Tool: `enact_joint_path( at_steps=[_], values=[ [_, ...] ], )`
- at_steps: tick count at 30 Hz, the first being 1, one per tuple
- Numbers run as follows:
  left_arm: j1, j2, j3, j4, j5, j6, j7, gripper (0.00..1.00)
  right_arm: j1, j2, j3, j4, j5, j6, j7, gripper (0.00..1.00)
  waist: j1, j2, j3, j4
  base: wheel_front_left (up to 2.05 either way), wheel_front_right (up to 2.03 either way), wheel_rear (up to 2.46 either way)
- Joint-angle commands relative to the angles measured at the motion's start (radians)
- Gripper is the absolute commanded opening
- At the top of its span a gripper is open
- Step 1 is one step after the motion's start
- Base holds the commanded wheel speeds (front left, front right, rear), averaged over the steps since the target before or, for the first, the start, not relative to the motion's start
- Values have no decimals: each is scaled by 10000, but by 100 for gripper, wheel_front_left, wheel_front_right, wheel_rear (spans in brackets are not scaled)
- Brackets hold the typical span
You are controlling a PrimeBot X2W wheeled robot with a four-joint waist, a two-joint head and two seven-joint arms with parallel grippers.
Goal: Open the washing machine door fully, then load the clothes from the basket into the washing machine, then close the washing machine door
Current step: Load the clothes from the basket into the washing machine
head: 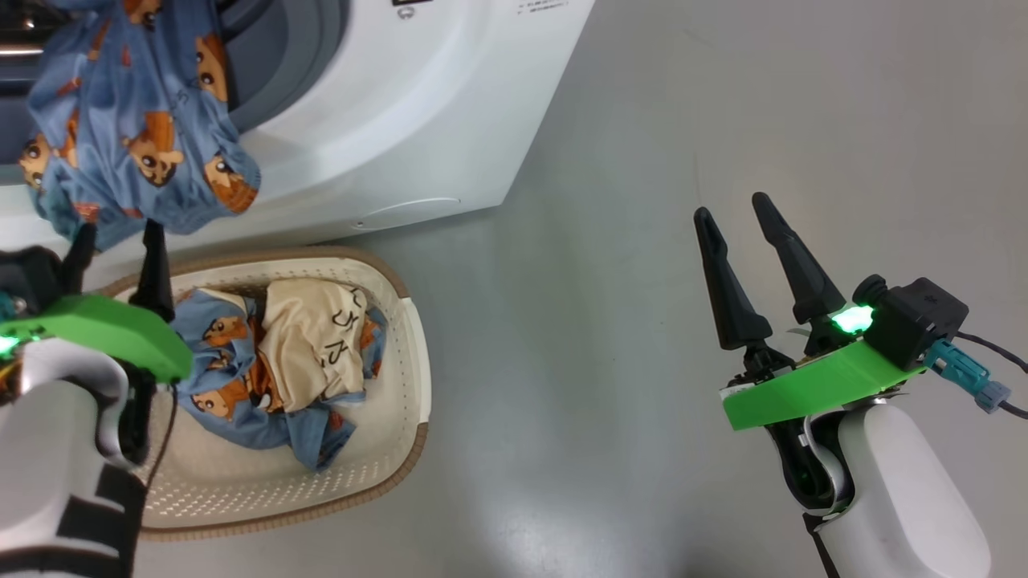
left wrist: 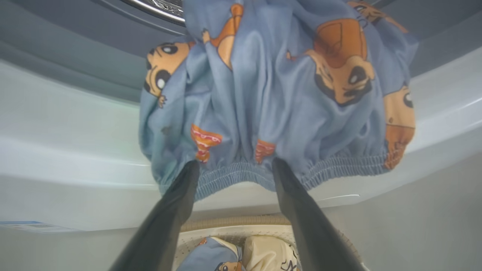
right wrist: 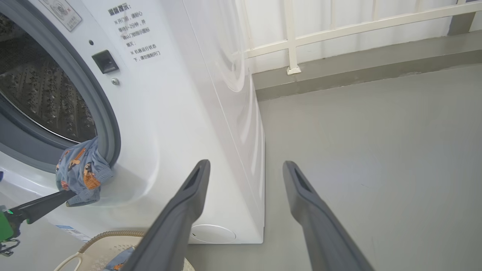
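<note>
A light-blue bear-print garment [head: 136, 120] hangs out of the washing machine [head: 418, 120], draped over the grey rubber ring [right wrist: 101, 113] with its elastic hem [left wrist: 320, 171] down the white front. My left gripper [head: 116, 233] is open just below it, fingertips [left wrist: 190, 169] at the hem. The steel drum [right wrist: 37, 86] stands uncovered; the door is out of view. The cream basket [head: 418, 337] on the floor holds a cream lettered garment [head: 313, 337] and more bear-print clothes [head: 217, 329]. My right gripper [head: 731, 205] is open over bare floor.
The grey floor [head: 642, 120] stretches to the right of the machine. A white railing [right wrist: 339, 30] and low ledge run along the back wall. The basket sits tight against the machine's front, beneath my left arm.
</note>
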Motion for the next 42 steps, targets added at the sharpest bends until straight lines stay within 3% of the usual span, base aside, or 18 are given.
enact_joint_path(
  at_steps=[1,8,17,18,19,20,21,31,42],
  values=[
    [-413,493,202,204,-6,-34,-177,100,-45,64,190,-206,9,16,-48,100,0,-1,81,-86,0,0,0],
    [-1592,717,-79,1695,145,-88,-518,100,-93,147,174,-236,-16,16,-48,100,0,-1,278,-177,0,0,0],
    [-2224,640,-351,2306,132,-126,-704,100,-157,198,162,-224,-28,16,-48,100,0,-1,387,-190,0,0,0],
    [-2252,639,-370,2350,103,-129,-710,92,-162,200,154,-222,-28,16,-48,100,0,-1,387,-192,0,0,0],
    [-2278,644,-392,2391,75,-131,-715,45,-165,202,145,-221,-29,16,-48,100,0,-1,386,-193,0,0,0],
    [-2300,650,-410,2403,45,-133,-718,9,-164,204,134,-223,-31,16,-48,100,0,-1,384,-191,0,0,0],
    [-2305,656,-432,2367,11,-135,-720,0,-162,206,124,-227,-35,16,-48,100,0,-1,383,-184,0,0,0],
    [-1740,796,-666,1544,-570,-138,-724,0,-165,250,77,-218,-40,16,-48,100,0,-1,352,-112,0,0,0],
    [-391,889,-343,-813,-586,-139,-725,0,-56,245,-101,-236,-54,16,-48,100,0,-1,249,-15,0,0,0]
  ],
)
